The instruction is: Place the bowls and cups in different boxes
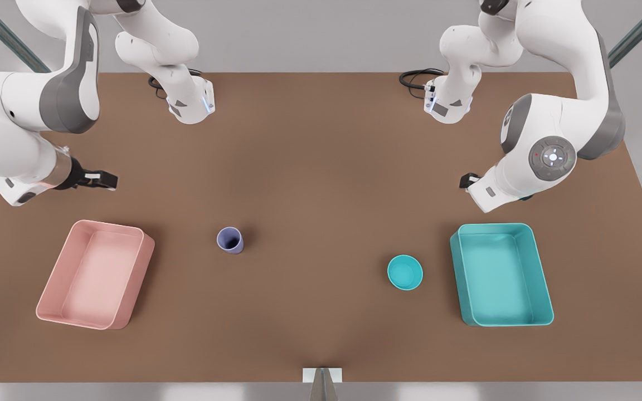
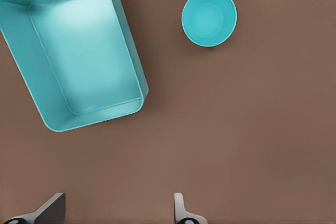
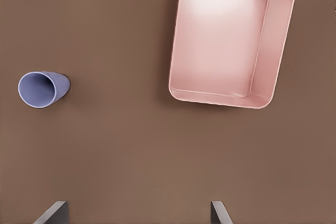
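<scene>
Two arms flank a brown table [image 1: 321, 167] with nothing yet sorted: the pink box [image 1: 95, 273] lies toward the front view's left, the teal box [image 1: 500, 273] toward its right, both empty, each apparently placed within easy reach of one arm so that cup and bowl can be split between them. The right gripper [image 1: 101, 179] hangs above the table just behind the pink box, its wrist view looking down on that box and the cup; its fingers [image 3: 52, 212] stand wide apart and grip nothing. The left gripper [image 1: 468, 180] hangs behind the teal box, largely hidden by its own arm in the front view, though its wrist view shows the fingers [image 2: 50, 209] spread and empty. The bowl [image 1: 405, 272], small, round, shallow and plain teal, sits upright on the table just beside the teal box, apart from it. The cup [image 1: 230, 240], a tapered lavender tumbler without a handle, stands upright nearer the centre, well apart from the pink box. Each arm seems poised over its own half, ready for a first reach.
</scene>
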Motion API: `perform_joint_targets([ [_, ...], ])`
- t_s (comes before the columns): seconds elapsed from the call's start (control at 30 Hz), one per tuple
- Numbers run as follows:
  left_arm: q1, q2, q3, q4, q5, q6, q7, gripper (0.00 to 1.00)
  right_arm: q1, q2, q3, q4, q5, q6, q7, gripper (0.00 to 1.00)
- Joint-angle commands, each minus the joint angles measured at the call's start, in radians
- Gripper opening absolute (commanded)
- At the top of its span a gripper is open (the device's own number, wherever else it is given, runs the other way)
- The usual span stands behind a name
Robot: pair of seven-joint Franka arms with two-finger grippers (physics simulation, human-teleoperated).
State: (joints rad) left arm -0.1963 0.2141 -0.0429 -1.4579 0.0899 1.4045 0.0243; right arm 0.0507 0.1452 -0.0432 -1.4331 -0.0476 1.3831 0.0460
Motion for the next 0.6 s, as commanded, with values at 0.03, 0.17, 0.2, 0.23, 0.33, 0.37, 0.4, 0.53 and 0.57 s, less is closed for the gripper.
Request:
perform_joint_targets([
  [0.03, -0.002, 0.001, -0.002, -0.001, 0.002, -0.001, 0.020, 1.00, 0.011, 0.014, -0.001, 0.011, -0.001, 0.022, 0.011, 1.00],
  [0.17, -0.179, 0.324, -0.032, 0.172, 0.110, 0.240, -0.103, 1.00, 0.115, 0.227, 0.005, 0.013, 0.104, 0.207, 0.093, 1.00],
  [0.2, -0.210, 0.393, -0.032, 0.231, 0.110, 0.330, -0.107, 1.00, 0.118, 0.273, 0.005, 0.010, 0.126, 0.310, 0.170, 1.00],
  [0.23, -0.225, 0.464, -0.031, 0.309, 0.111, 0.372, -0.121, 1.00, 0.118, 0.310, 0.006, 0.002, 0.152, 0.385, 0.216, 1.00],
  [0.33, -0.235, 0.585, -0.031, 0.384, 0.120, 0.533, -0.123, 1.00, 0.153, 0.376, 0.006, -0.090, 0.161, 0.663, 0.238, 1.00],
  [0.37, -0.235, 0.597, -0.029, 0.376, 0.155, 0.541, -0.121, 1.00, 0.163, 0.396, 0.006, -0.096, 0.173, 0.703, 0.250, 1.00],
  [0.4, -0.245, 0.600, -0.029, 0.321, 0.212, 0.580, -0.127, 1.00, 0.179, 0.408, 0.006, -0.098, 0.187, 0.744, 0.307, 1.00],
  [0.53, -0.247, 0.625, -0.023, 0.235, 0.266, 0.663, -0.124, 1.00, 0.235, 0.402, 0.006, -0.185, 0.219, 0.829, 0.420, 1.00],
  [0.57, -0.249, 0.634, -0.023, 0.214, 0.264, 0.665, -0.126, 1.00, 0.236, 0.392, 0.006, -0.222, 0.219, 0.834, 0.420, 1.00],
])
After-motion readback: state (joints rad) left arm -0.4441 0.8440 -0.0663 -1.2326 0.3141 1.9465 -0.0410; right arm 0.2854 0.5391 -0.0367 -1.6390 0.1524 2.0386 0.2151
